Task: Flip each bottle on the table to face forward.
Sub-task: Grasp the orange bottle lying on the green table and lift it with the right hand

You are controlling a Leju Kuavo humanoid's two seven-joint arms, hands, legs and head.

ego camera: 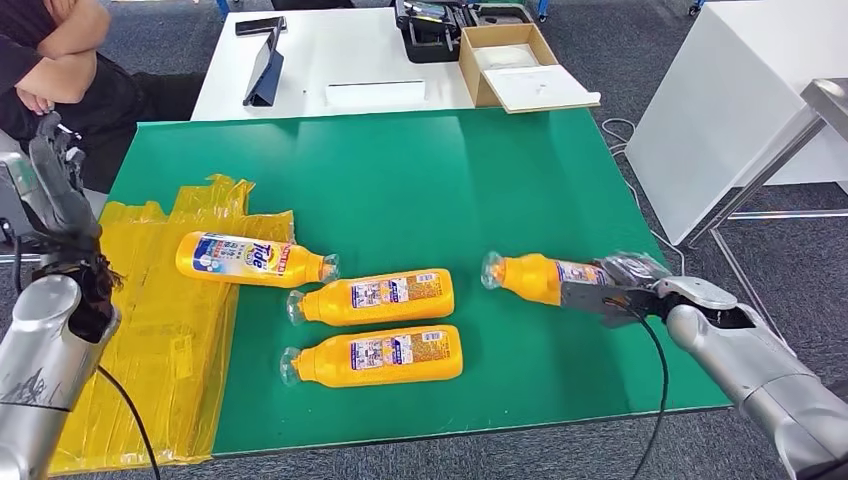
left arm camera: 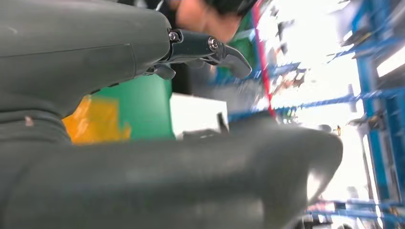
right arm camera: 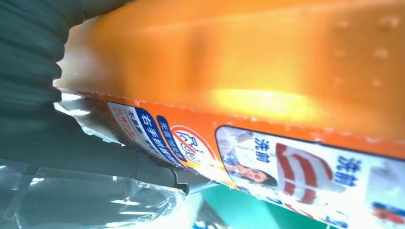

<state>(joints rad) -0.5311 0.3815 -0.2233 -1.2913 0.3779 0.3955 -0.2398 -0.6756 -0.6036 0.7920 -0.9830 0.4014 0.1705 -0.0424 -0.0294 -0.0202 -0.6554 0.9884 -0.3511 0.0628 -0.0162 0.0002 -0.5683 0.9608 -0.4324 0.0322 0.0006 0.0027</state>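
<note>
Green mat (ego camera: 430, 180) over table, yellow sheet (ego camera: 160, 330) at its left edge. Left hand (ego camera: 60, 180) raised off the mat, fingers apart, holding nothing. Tide bottle (ego camera: 250, 259) lying across sheet edge; two yellow bottles (ego camera: 375, 297) (ego camera: 375, 355) lying mid-mat; fourth bottle (ego camera: 540, 276) gripped by right hand (ego camera: 625, 290).
</note>
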